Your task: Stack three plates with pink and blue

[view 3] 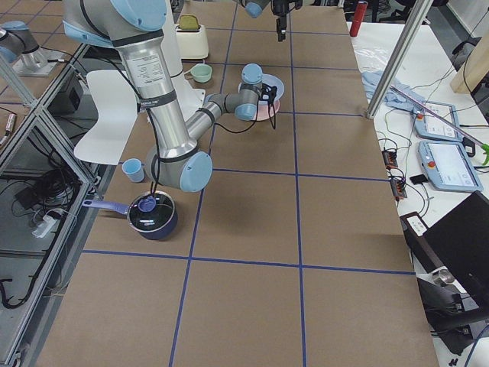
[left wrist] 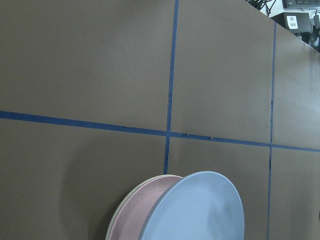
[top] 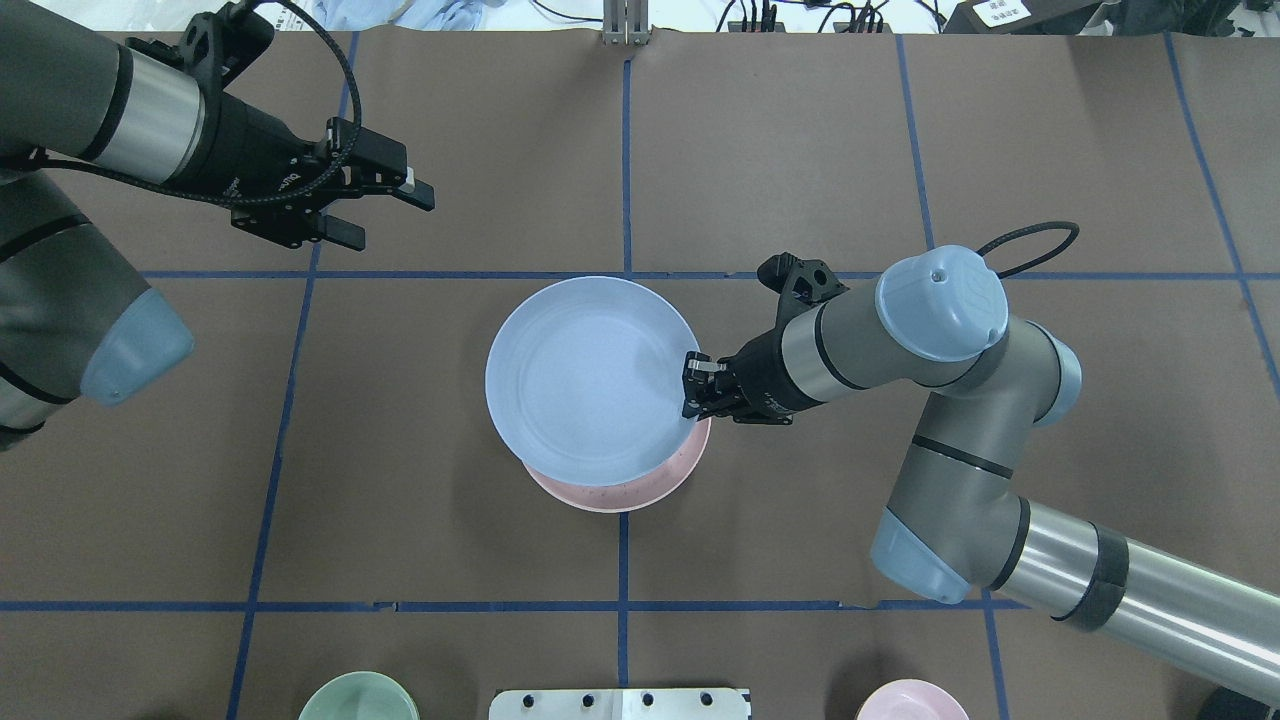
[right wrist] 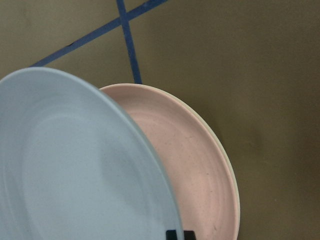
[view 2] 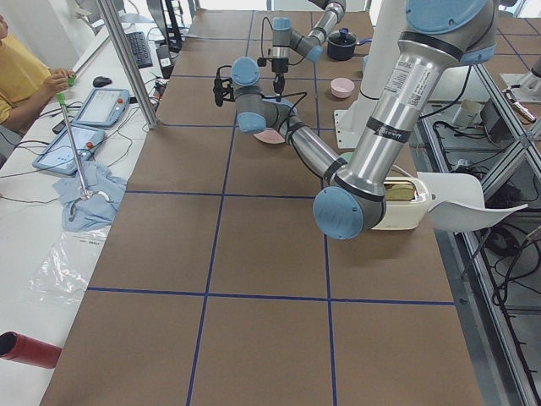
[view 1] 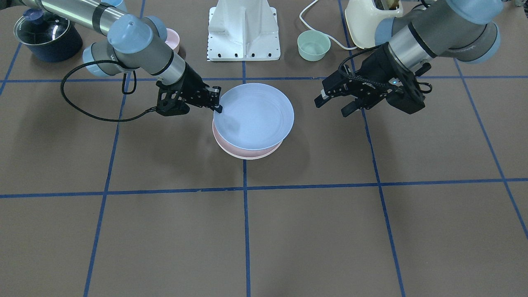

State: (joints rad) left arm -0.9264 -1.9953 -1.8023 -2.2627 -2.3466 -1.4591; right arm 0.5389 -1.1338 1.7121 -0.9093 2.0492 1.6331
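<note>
My right gripper [top: 693, 385] is shut on the rim of the light blue plate [top: 590, 380] and holds it tilted just above the pale pink plate [top: 620, 495]. The pink plate lies on the cream-white plate, of which only a thin rim [right wrist: 235, 200] shows. The front view shows the same: right gripper [view 1: 216, 103], blue plate [view 1: 255, 115], pink plate [view 1: 251, 152]. The blue plate sits offset from the stack, toward the far side of the table. My left gripper [top: 390, 210] is open and empty, up and away from the plates on the robot's left.
A small green bowl [view 1: 313, 45], a small pink bowl [view 1: 172, 39], a cream toaster [view 1: 367, 20] and a dark lidded pot [view 1: 47, 37] stand near the robot's white base [view 1: 244, 31]. A small blue cup [view 3: 133, 169] stands beside the pot.
</note>
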